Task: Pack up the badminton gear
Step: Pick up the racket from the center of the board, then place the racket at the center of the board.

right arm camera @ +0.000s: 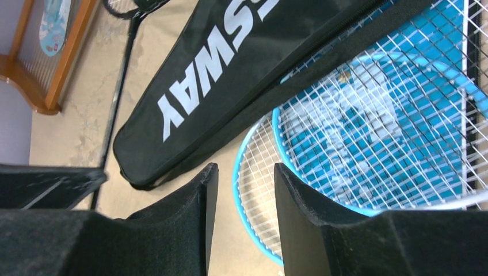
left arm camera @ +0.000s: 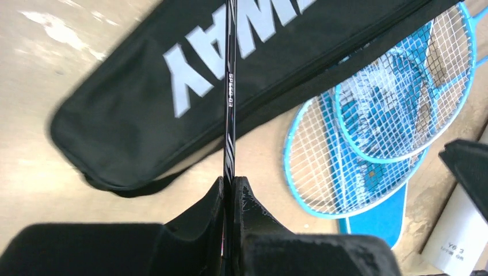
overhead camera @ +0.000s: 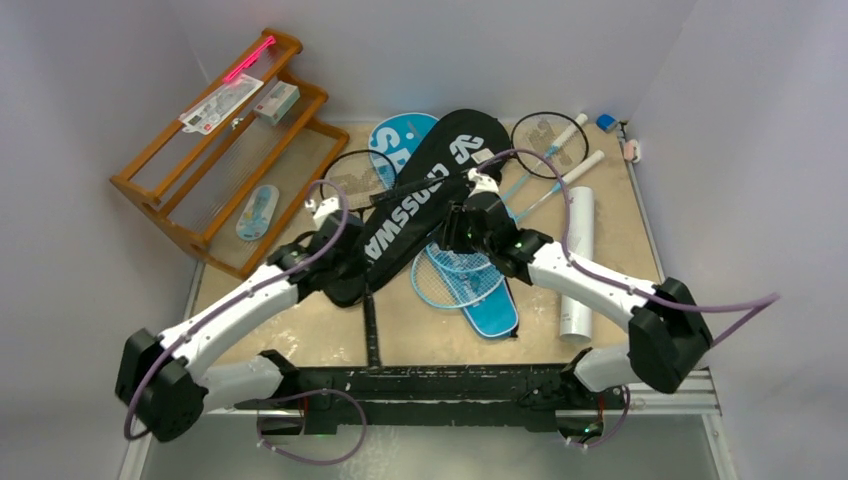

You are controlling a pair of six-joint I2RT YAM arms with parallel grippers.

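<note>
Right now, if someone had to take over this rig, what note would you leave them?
Left gripper: jaws shut on the black racket, gripping its shaft.
Right gripper: jaws open, holding nothing, above the light-blue rackets.
Black CROSSWAY cover lies mid-table, partly over the blue cover. The white tube lies on the right. One more racket lies at the back right.
Done: nothing visibly packed yet.
Left: get the rackets into the covers and stow the tube. No shuttlecocks clearly visible.
</note>
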